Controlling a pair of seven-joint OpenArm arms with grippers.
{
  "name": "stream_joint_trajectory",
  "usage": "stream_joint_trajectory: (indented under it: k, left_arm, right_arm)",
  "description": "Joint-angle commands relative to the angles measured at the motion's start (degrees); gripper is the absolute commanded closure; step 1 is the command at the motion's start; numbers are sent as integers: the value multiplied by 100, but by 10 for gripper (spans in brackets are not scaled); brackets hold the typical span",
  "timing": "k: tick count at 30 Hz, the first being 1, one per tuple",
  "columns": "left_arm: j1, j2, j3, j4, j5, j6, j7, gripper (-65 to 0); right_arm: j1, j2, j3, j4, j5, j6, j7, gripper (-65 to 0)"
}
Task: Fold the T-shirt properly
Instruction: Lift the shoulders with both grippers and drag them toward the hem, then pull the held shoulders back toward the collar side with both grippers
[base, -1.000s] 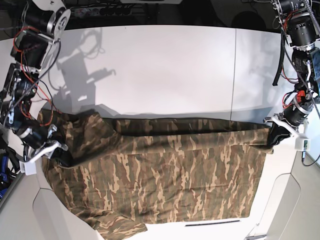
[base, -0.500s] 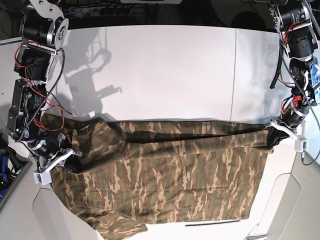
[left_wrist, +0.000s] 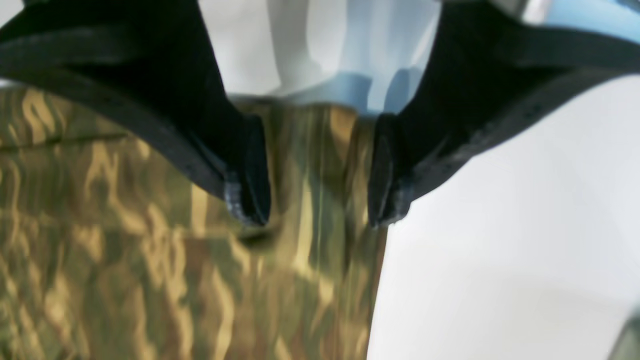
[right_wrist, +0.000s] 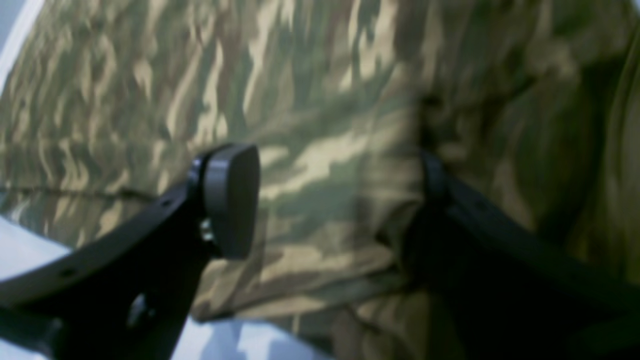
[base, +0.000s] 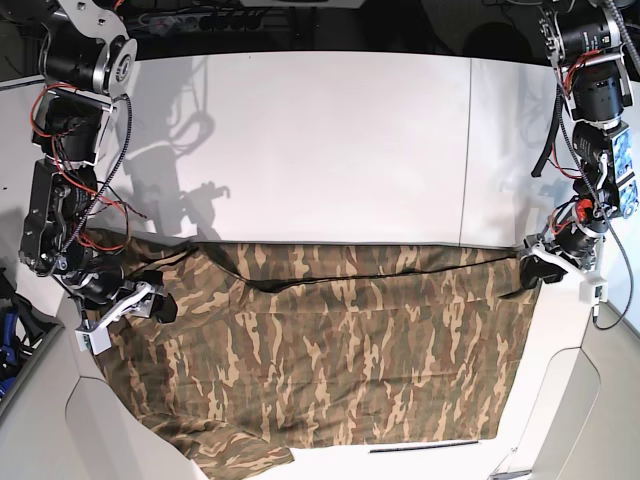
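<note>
The camouflage T-shirt lies spread across the near half of the white table, its far edge folded over as a long dark seam. My left gripper is at the shirt's far right corner. In the left wrist view it stands open, and the cloth runs loosely through the gap between the two black fingertips. My right gripper is at the shirt's left end. In the right wrist view it is open over the cloth, with one pad bare and the other finger partly behind a fold.
The white table stretches bare behind the shirt, with a seam line on its right. The shirt's lower left corner hangs at the curved front edge. A thin black strip lies by the shirt's near hem.
Both grippers have opened and let go of the shirt's raised edge. The fold has dropped flat and the cloth has slackened. Both arms have lowered slightly.
</note>
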Motion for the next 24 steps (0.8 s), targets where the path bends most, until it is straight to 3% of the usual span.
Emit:
stream_joint_trajectory:
  k: [1,5,9,17,24]
  left_arm:
    - [-125,-122,-46,90,-184,-28,83,-346]
    - [-98,-120,-260,195,-560,-140,807,-346]
    - [-87,-120,-787,216,-909,-726,1117,-346]
    - [-44,-120,-1523,216,-1408,-732,1703,-346]
    - [293,-116,-1521,216,-1491,-645,1569,-346]
  right_arm:
    - [168,87,44,164,260,20,17,-401]
    - [168,109,361,474,452,22,-247,-401]
    - [155,109,909,879,472,24,-562,-401]
    - [-214,385,1641,1029,501,17,-562,-401]
    - [-1008,490,2120,1027,728,0,-245,-401]
